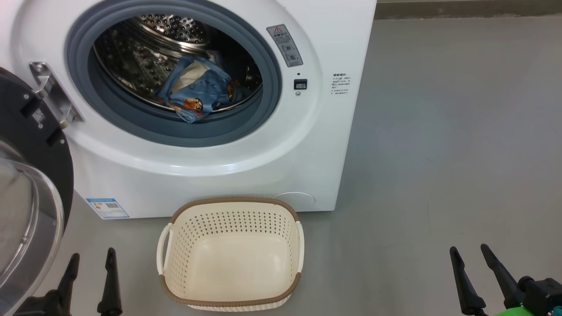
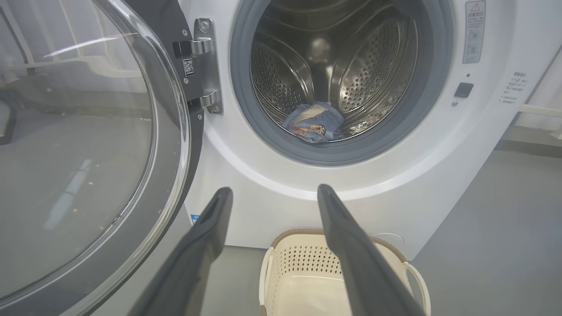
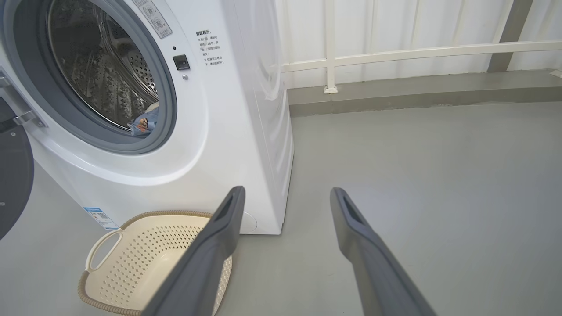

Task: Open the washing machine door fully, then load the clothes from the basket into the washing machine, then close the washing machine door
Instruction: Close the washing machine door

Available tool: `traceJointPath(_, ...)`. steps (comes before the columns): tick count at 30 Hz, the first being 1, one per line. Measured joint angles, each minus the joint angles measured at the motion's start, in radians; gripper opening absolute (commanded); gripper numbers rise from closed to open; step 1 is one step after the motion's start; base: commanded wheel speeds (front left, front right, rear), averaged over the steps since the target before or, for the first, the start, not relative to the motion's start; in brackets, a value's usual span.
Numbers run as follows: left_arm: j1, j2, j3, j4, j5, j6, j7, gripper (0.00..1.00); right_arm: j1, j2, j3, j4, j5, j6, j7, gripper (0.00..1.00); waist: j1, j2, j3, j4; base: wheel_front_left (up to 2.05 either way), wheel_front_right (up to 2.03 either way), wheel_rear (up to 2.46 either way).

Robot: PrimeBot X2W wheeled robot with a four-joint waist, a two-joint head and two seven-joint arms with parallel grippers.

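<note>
The washing machine (image 1: 210,175) stands on the grey floor, and its door (image 2: 88,149) hangs wide open at my left. I judge this door stiff and rather heavy, with a glossy, slippery black rim. I would push it at the outer rim, far from the hinge (image 2: 206,66), not on the glass bowl. The basket (image 1: 232,224) holds nothing. The clothes (image 1: 199,90), soft and light, lie in the drum. My left gripper (image 1: 93,253) and right gripper (image 1: 468,248) are spread, both unloaded. The left wrist view shows the hinge plainly; the head view shows the basket's bare bottom.
</note>
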Motion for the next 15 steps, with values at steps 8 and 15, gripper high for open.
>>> traceJointPath(8,0.0,0.0,-0.006,-0.011,0.0,0.0,0.0,1.0,0.0,-0.006,0.003,0.0,0.0,0.0,0.0,1.0,0.0,0.0,-0.002,0.012,-0.02,0.02,0.0)
traceJointPath(15,0.0,-0.009,-0.004,-0.022,-0.009,0.0,0.0,1.0,-0.002,-0.016,0.014,-0.002,0.0,0.0,0.0,1.0,0.0,0.0,0.005,0.049,0.0,0.0,0.0)
